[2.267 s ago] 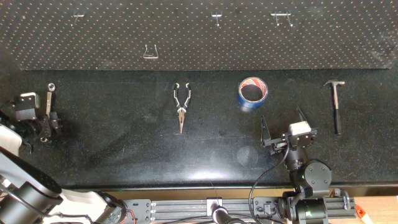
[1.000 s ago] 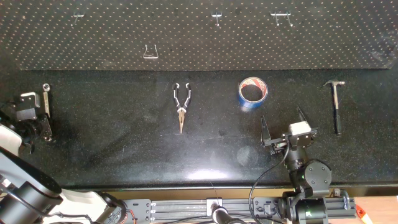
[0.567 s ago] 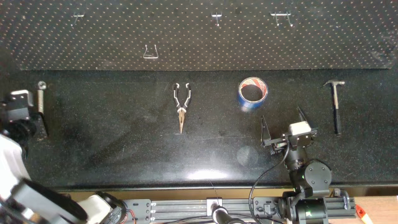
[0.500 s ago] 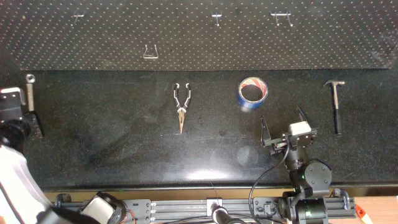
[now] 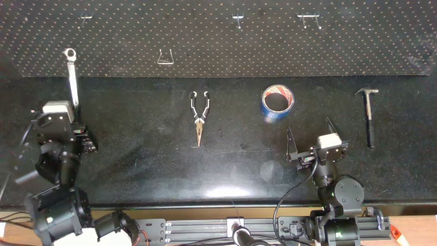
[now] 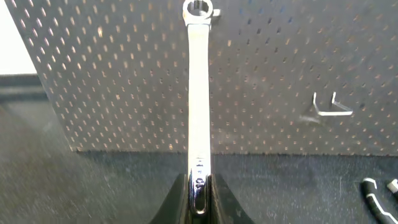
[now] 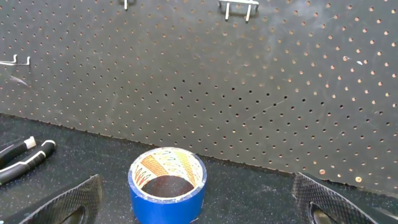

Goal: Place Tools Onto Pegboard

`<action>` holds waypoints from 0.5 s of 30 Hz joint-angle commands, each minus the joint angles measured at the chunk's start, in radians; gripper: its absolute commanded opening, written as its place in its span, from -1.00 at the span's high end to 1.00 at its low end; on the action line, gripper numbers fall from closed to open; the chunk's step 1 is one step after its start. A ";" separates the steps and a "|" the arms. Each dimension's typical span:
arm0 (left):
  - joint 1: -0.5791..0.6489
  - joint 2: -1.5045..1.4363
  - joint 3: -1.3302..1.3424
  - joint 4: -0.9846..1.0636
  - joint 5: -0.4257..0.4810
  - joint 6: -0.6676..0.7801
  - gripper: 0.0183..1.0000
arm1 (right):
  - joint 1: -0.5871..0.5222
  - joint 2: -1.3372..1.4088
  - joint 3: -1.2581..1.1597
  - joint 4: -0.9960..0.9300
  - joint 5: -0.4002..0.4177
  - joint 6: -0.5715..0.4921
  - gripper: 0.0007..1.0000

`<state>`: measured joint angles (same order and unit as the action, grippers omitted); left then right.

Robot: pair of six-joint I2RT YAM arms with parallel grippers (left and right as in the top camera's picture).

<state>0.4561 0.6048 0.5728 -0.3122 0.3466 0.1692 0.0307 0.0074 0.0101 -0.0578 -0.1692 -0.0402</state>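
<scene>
The left gripper (image 6: 199,190), clamped on the shank of the wrench (image 5: 71,78), holds it upright before the pegboard (image 5: 205,41), ring end up. 2.3 s ago the tool was low at the table's (image 5: 136,150) far left edge; since then the arm has swung inward and raised it. The wrench looks ready to hang but is on no hook yet (the single hook (image 5: 85,18) up and to its right seems the likely target). The right gripper (image 5: 308,126) has kept still, fingers wide apart, facing the tape (image 5: 277,100). Pliers (image 5: 199,116) and hammer (image 5: 369,116) lie unmoved, well apart from the wrench. The board's left edge stands near the tool, so open room lies rightward and upward; the wide hook (image 6: 329,109) is off to that side.
</scene>
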 commanded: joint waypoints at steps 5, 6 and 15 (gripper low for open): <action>-0.090 0.049 -0.012 0.161 -0.022 -0.031 0.98 | -0.005 -0.006 -0.006 -0.002 0.002 -0.010 -1.00; -0.103 0.079 -0.012 0.176 -0.022 -0.031 0.98 | -0.005 -0.006 -0.006 -0.002 0.002 -0.010 -1.00; -0.137 0.167 -0.012 0.266 -0.082 -0.030 0.98 | -0.005 -0.006 -0.006 -0.002 0.002 -0.010 -1.00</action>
<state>0.3237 0.7559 0.5537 -0.0738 0.3042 0.1516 0.0307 0.0074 0.0101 -0.0578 -0.1692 -0.0402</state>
